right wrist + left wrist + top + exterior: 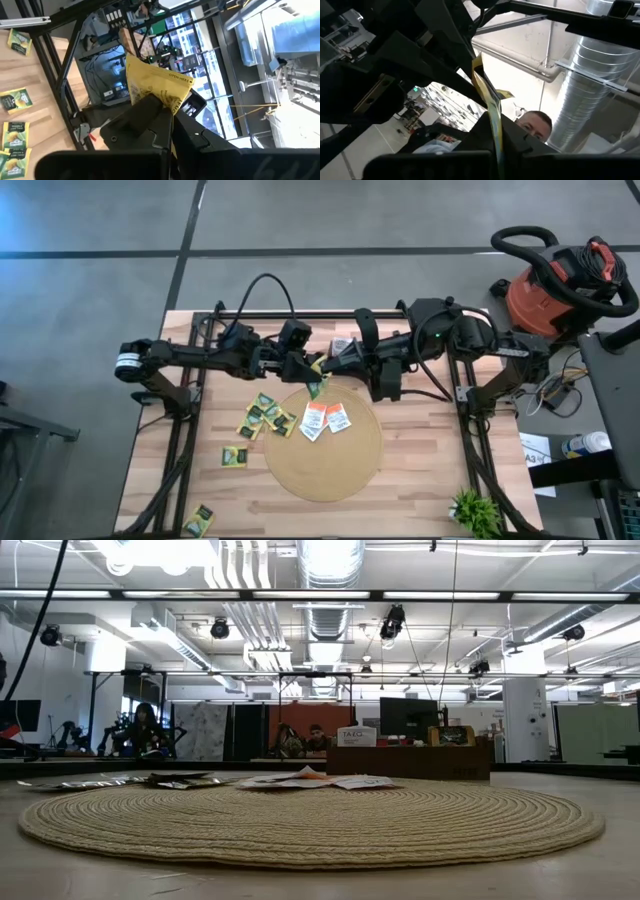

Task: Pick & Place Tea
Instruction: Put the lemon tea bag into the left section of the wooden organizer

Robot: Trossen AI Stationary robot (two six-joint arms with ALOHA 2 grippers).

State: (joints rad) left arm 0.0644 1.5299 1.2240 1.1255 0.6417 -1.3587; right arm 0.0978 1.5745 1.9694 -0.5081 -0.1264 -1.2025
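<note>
I have both the left pincer (303,370) and right pincer (330,363) pinching one light, floppy yellow sachet (157,87) by opposite edges.

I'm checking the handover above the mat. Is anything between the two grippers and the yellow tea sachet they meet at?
Nothing visible. The right gripper is shut on the yellow sachet, and the left gripper is shut on it too, seen edge-on there. Both meet above the mat's far edge, with no gap to block.
</note>
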